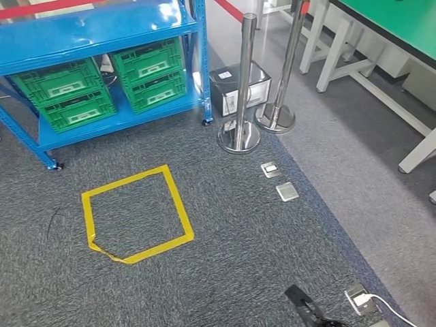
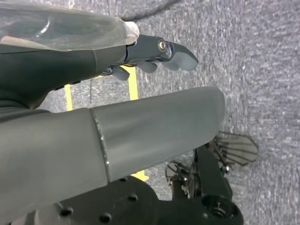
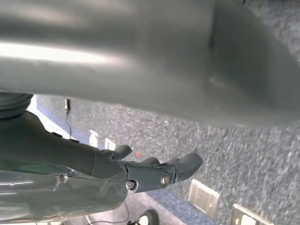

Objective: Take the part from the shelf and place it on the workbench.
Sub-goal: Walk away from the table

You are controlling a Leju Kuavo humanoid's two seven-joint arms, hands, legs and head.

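Note:
The blue shelf (image 1: 103,30) stands at the far left, with green crates (image 1: 149,73) stacked on its lower level. I cannot make out the part among them. At the far right is the green-topped workbench (image 1: 406,24) on white legs. My left hand (image 2: 141,131) hangs over the grey carpet, its dark fingers (image 2: 166,49) stretched out and apart from the thumb, holding nothing. Over the carpet on the other side, my right hand (image 3: 106,164) also holds nothing, its fingers (image 3: 169,171) extended.
A yellow tape square (image 1: 136,214) marks the carpet before the shelf. Two steel stanchions (image 1: 242,82) with a red belt and a black box (image 1: 226,88) stand between shelf and workbench. Metal floor sockets (image 1: 280,180) and a white cable (image 1: 383,306) lie to the right.

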